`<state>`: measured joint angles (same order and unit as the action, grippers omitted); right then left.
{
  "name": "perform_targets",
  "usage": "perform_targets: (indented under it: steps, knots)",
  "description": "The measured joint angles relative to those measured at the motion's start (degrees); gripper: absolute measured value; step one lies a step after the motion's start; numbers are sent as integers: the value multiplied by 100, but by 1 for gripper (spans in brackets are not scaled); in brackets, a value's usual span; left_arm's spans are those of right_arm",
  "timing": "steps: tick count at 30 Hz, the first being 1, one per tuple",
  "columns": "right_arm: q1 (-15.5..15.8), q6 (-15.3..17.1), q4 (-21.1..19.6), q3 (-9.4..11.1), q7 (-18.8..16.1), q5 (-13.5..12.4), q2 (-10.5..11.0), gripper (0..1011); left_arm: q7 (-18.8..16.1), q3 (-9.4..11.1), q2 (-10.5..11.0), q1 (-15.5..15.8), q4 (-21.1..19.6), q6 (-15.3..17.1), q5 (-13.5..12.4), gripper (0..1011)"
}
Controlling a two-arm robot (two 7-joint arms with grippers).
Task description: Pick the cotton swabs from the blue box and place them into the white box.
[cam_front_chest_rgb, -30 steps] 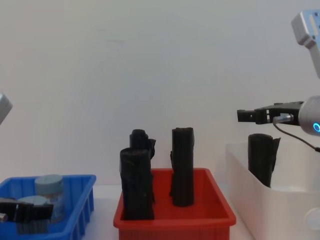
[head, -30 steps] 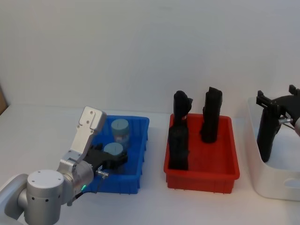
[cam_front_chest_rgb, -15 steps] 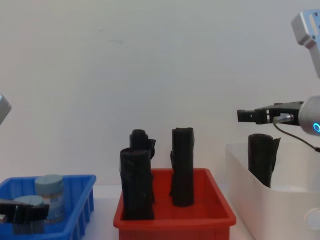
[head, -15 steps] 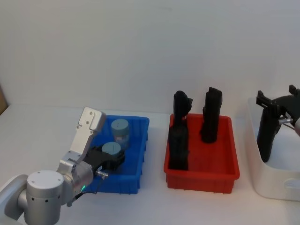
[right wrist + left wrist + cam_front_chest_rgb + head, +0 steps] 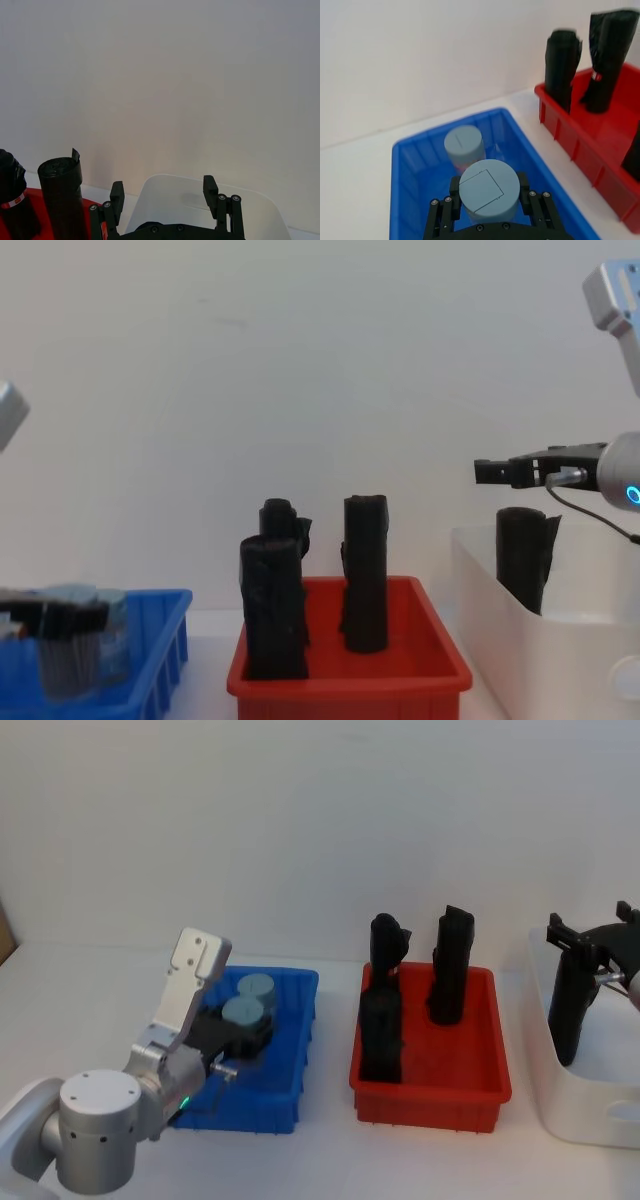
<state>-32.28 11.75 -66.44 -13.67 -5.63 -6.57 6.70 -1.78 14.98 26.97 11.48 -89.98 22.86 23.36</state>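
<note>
One cotton swabs tub (image 5: 482, 192) sits higher in the blue box (image 5: 407, 165) vs. 0.5 s ago, clamped by left gripper (image 5: 243, 1026). Lift begun; 2nd tub (image 5: 464, 143) waits. Right gripper (image 5: 163, 187) hangs wide open over white box (image 5: 585, 1105).

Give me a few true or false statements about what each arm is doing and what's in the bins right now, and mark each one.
1. The left end effector is shut on a cotton swab tub. True.
2. The blue box holds no other tub. False: a second tub stands in it, behind the gripped one.
3. The right end effector is open above the white box. True.
4. The red bin holds cotton swab tubs. False: it holds three black rolls.
</note>
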Motion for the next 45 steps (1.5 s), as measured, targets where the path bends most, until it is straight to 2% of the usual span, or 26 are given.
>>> perform_targets:
  steps: [13,18,27,31,40,45]
  knots:
    - [9,-16,-33,2,-36,-2,5,1002,-21,-15,-27,122,-596,-201,-382,668]
    - [52,-54,-140,3,-200,-11,32,1002,63,-7,-72,222,-863,-301,-588,668]
    - [194,-159,-454,-2,-715,-51,124,1001,302,61,-222,465,-1227,-478,-962,668]
    - [262,-206,-600,-9,-980,-71,171,1002,449,115,-331,605,-1351,-562,-1158,668]
    - [385,-369,-860,-25,-1678,-130,279,1002,966,340,-787,1112,-1529,-826,-1681,668]
    - [394,-529,-838,-61,-1778,-23,287,1001,1218,462,-1049,1377,-1519,-949,-1895,668]
